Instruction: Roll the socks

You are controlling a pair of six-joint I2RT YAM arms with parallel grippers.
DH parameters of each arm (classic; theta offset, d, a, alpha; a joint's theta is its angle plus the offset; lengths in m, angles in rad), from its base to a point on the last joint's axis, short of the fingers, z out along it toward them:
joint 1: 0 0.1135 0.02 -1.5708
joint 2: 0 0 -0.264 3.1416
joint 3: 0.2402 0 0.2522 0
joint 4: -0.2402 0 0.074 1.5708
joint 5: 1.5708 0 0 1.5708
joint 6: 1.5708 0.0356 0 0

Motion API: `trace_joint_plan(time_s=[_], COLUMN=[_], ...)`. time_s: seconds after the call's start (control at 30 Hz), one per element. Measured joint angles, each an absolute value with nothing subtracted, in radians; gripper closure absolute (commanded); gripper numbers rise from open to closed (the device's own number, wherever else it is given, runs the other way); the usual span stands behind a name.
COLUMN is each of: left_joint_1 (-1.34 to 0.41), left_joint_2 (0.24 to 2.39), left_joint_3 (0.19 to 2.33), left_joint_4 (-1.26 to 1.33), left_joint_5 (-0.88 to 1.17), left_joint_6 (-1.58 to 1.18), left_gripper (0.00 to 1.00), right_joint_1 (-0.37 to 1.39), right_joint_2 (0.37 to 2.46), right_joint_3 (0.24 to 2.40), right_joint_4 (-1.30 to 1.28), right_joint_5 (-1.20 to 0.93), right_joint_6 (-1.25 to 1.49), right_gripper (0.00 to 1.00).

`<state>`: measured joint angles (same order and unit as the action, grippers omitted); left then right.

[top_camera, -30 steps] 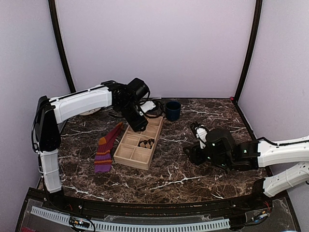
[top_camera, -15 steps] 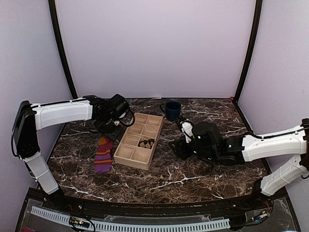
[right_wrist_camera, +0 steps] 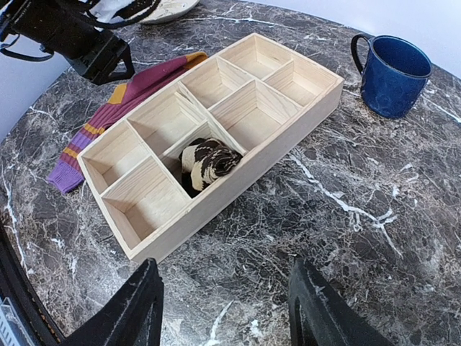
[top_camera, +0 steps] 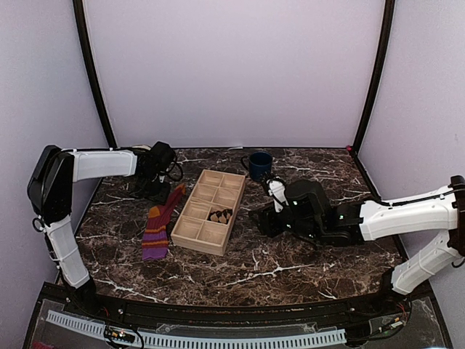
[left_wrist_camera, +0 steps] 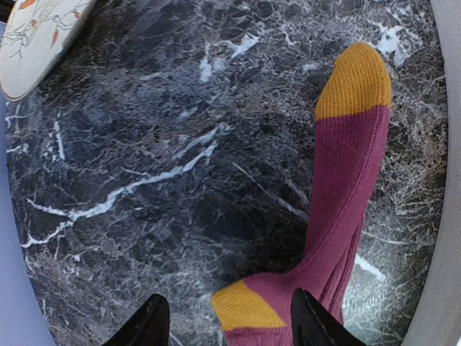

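The purple sock (top_camera: 160,222) with orange and red stripes lies flat on the marble, left of the wooden tray (top_camera: 190,235). In the left wrist view its orange toe and heel show (left_wrist_camera: 346,187). My left gripper (top_camera: 155,190) is open, just above the table beside the sock's toe end; in its own view the gripper (left_wrist_camera: 227,324) straddles the orange heel. The dark brown and tan sock (top_camera: 220,215) sits rolled in a middle tray compartment (right_wrist_camera: 208,163). My right gripper (top_camera: 263,222) is open and empty, right of the tray (right_wrist_camera: 223,306).
A blue mug (top_camera: 259,165) stands behind the tray, also in the right wrist view (right_wrist_camera: 392,75). A patterned white plate (left_wrist_camera: 39,36) lies at the back left. Walls close in on three sides.
My left arm swung left from over the tray and came down by the purple sock's toe end. My right arm moved left toward the tray. The socks have not moved.
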<state>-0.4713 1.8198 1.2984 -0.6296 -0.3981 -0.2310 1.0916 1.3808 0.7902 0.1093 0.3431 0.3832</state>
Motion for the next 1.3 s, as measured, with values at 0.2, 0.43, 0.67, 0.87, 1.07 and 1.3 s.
trace_joint_plan(time_s=[0.2,0.43,0.67,0.87,1.07,1.3], left_joint_1=[-0.445,-0.398,-0.359,-0.356,-0.344,-0.321], left_joint_2=[1.895,1.897,1.898,1.898,1.901,1.937], left_joint_3=[1.301,1.301,1.301,1.301,1.301,1.301], left_joint_4=[-0.545,-0.464,-0.447,-0.441,-0.441,-0.437], left_joint_5=[-0.301,-0.185,-0.061,0.021,0.079,0.118], left_joint_6=[-0.195,-0.171,-0.157,-0.146,-0.137,-0.134], left_gripper=[0.40,0.41,0.41,0.43,0.50,0.89], right_joint_1=[1.092,1.092,1.091,1.090,1.084,1.071], right_joint_2=[1.408,1.435,1.449,1.480,1.496,1.502], right_joint_3=[0.812,0.828,0.840,0.860,0.879,0.881], right_joint_4=[0.108,0.108,0.107,0.105,0.106,0.106], right_joint_5=[0.344,0.345,0.357,0.358,0.358,0.355], right_joint_6=[0.387,0.395,0.398,0.397,0.396,0.393], right_gripper=[0.44,0.44,0.44,0.44,0.44,0.44])
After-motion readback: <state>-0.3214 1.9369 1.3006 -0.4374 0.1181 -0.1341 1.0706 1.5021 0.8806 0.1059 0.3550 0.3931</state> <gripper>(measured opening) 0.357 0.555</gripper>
